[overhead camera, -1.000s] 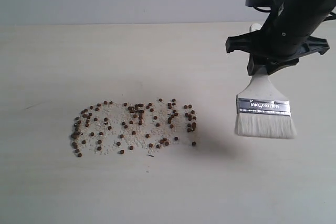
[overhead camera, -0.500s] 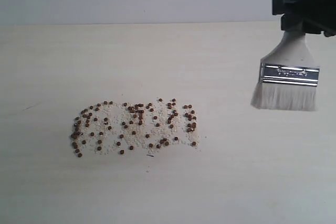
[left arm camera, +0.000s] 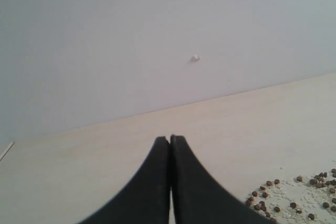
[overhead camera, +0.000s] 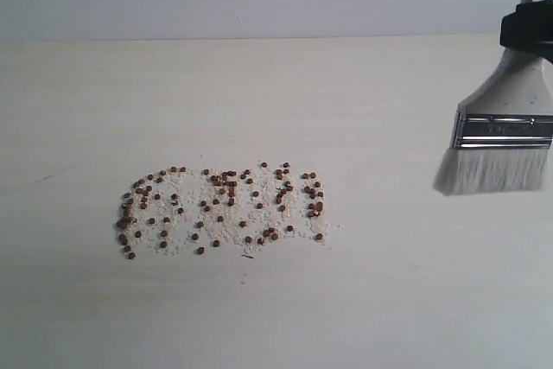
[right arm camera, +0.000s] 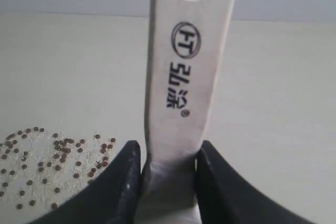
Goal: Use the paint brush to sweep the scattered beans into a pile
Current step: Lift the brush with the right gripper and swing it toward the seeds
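The table [overhead camera: 389, 300] around the beans [overhead camera: 220, 206] is lit softly and evenly, with faint shadows cast. The beans are rendered slightly soft in both wrist views.

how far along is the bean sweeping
Done: the right gripper is shut on the paint brush by its handle. In hand: the brush hangs to the right of the beans, not touching them. Left: all the sweeping; the beans lie spread in a wide patch, no heap yet.
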Robot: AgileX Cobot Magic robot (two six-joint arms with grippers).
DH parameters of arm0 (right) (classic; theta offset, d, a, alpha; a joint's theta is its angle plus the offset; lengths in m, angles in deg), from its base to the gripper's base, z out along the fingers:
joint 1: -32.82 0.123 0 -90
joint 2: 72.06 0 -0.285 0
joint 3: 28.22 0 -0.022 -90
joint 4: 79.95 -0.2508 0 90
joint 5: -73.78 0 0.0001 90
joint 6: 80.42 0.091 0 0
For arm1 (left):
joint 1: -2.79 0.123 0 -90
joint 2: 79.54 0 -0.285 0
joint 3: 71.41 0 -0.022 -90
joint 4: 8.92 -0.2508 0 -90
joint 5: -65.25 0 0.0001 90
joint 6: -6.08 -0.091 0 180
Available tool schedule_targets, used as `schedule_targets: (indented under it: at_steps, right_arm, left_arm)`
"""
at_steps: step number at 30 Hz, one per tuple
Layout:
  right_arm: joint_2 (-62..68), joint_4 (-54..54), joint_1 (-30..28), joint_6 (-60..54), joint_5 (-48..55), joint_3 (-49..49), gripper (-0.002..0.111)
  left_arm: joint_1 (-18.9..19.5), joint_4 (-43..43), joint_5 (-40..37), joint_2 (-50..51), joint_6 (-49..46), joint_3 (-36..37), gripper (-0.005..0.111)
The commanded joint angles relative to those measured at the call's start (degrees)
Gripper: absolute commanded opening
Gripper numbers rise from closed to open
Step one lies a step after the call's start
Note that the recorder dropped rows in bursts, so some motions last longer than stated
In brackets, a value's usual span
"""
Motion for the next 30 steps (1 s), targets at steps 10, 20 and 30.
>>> schedule_targets:
  at_steps: [10, 20, 30]
  right_arm:
    - [-0.41, -3.51, 0.02, -3.32, -6.7, 1.93, 0.0]
    - [0.33, -25.35, 5.63, -23.88, -9.92, 1.93, 0.0]
    - [5.77, -23.78, 8.7, -24.01, -11.78, 1.93, 0.0]
  left_arm:
    - [0.15, -0.11, -0.02, -0.39, 0.21, 0.17, 0.0]
    - [0.15, 3.01, 12.5, -0.39, 22.54, 0.17, 0.0]
    - [0.15, 2.92, 24.45, -0.39, 29.74, 0.17, 0.0]
